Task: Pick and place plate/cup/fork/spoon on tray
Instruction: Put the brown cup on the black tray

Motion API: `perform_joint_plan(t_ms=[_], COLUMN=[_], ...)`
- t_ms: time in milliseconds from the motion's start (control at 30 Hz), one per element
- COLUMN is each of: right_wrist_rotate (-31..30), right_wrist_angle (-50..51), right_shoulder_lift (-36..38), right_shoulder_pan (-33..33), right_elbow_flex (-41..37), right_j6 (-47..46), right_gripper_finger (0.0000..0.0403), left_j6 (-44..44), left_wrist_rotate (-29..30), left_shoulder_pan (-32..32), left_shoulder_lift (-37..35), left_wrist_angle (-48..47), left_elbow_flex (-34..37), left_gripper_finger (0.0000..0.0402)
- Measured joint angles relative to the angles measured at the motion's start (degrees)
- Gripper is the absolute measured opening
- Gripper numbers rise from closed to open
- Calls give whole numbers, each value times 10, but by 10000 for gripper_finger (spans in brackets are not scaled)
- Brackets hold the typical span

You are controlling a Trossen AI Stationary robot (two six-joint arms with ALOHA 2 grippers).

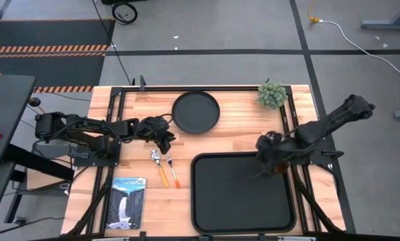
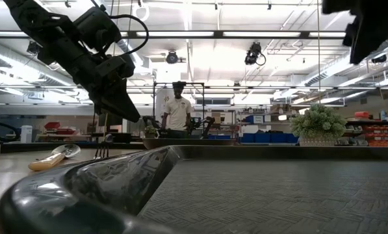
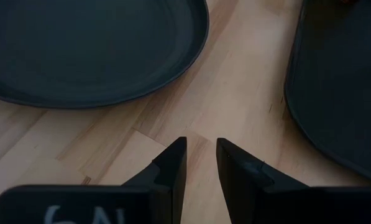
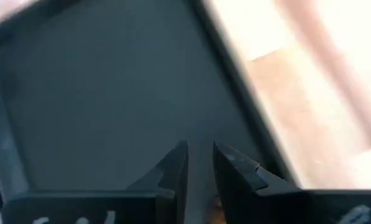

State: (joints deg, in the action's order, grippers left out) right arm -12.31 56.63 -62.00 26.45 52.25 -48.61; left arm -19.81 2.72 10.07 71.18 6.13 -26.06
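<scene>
The round black plate (image 1: pixel 195 111) lies on the wood table at the far middle and also shows in the left wrist view (image 3: pixel 92 50). The black tray (image 1: pixel 194 194) lies at the near right. The spoon (image 1: pixel 159 166) and the fork (image 1: pixel 173 171) lie side by side left of the tray. My left gripper (image 1: pixel 166 139) hovers part open and empty between plate, tray and spoon. My right gripper (image 1: pixel 261 163) is over the tray's far right part. Of the cup, only an orange bit (image 4: pixel 217 205) shows between the right fingers. My right gripper is part open and not holding the orange cup, of which only a sliver (image 4: pixel 217 205) shows far back between the two fingers. The gripper itself hides the rest. The cup is on the tray floor (image 4: pixel 110 93).
A small potted plant (image 1: pixel 272 95) stands at the far right corner. A book (image 1: pixel 128 203) lies at the near left. A person (image 2: pixel 177 110) stands in the room beyond the table. Bare wood lies between plate and tray (image 3: pixel 235 93).
</scene>
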Motion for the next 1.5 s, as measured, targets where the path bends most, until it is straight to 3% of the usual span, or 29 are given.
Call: perform_joint_plan(t_ms=[200, 500, 800, 1500], right_wrist_rotate=[89, 174, 285, 224], right_wrist_angle=[-33, 108, 180, 284], right_shoulder_lift=[-126, -293, -395, -411], right_shoulder_pan=[-20, -13, -3, 13], right_elbow_flex=[37, 154, 182, 177], right_j6=[76, 28, 40, 84], right_gripper_finger=[67, 34, 13, 11], left_j6=[2, 16, 31, 40], left_wrist_rotate=[0, 0, 0, 0], left_shoulder_pan=[0, 0, 0, 0], left_shoulder_lift=[0, 0, 0, 0], left_wrist_angle=[0, 0, 0, 0], left_elbow_flex=[0, 0, 0, 0], left_gripper_finger=[96, 96, 96, 96])
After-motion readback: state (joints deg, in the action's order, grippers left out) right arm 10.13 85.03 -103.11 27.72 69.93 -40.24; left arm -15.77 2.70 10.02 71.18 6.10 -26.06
